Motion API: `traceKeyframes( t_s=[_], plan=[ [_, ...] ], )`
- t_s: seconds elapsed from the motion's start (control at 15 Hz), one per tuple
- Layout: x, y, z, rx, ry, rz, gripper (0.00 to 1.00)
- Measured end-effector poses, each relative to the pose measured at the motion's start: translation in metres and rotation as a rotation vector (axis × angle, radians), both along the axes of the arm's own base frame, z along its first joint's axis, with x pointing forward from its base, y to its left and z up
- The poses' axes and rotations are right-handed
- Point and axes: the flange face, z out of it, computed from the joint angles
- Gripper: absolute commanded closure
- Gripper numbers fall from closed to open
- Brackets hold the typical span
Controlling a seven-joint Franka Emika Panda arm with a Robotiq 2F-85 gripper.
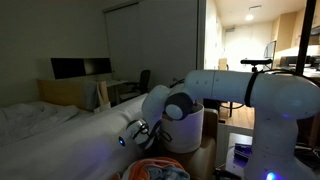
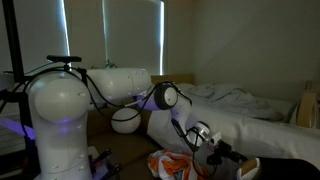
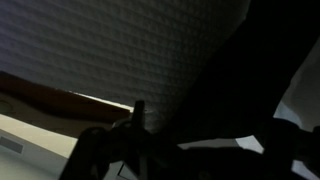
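The room is dim. My gripper point(image 1: 133, 133) hangs low beside the edge of a white bed point(image 1: 60, 125), its jaws open and nothing visible between them. In the first exterior view it hovers above a crumpled orange and red cloth point(image 1: 155, 170) lying below it. From the opposite side, the gripper point(image 2: 208, 140) sits between the bed point(image 2: 245, 112) and the cloth point(image 2: 172, 163). The wrist view is mostly dark. It shows the textured white bedspread point(image 3: 120, 50) and one finger point(image 3: 138, 118) as a black silhouette.
A white round bin point(image 1: 190, 130) stands behind the arm, also visible as the bin point(image 2: 125, 120). A desk with dark monitors point(image 1: 80, 68) and a chair point(image 1: 140, 82) are at the far wall. A black object point(image 2: 285, 168) lies near the cloth.
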Motion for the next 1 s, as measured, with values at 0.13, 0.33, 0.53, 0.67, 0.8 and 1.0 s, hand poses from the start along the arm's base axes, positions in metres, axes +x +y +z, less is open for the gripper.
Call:
traceKeyframes(
  t_s=[0.13,0.33,0.53,0.67,0.8,1.0],
  plan=[
    [-0.0009,-0.0004,-0.0007,-0.001,0.002,-0.001,0.40],
    [-0.0015,-0.0010,-0.0011,-0.001,0.004,-0.003,0.61],
    [-0.0016,-0.0012,-0.0012,-0.002,0.004,-0.004,0.80],
    [-0.0016,-0.0013,-0.0012,-0.002,0.004,-0.004,0.93],
    [-0.0016,-0.0013,-0.0012,-0.002,0.004,-0.004,0.96],
    [-0.0016,-0.0014,-0.0011,-0.002,0.003,-0.004,0.97]
  ],
)
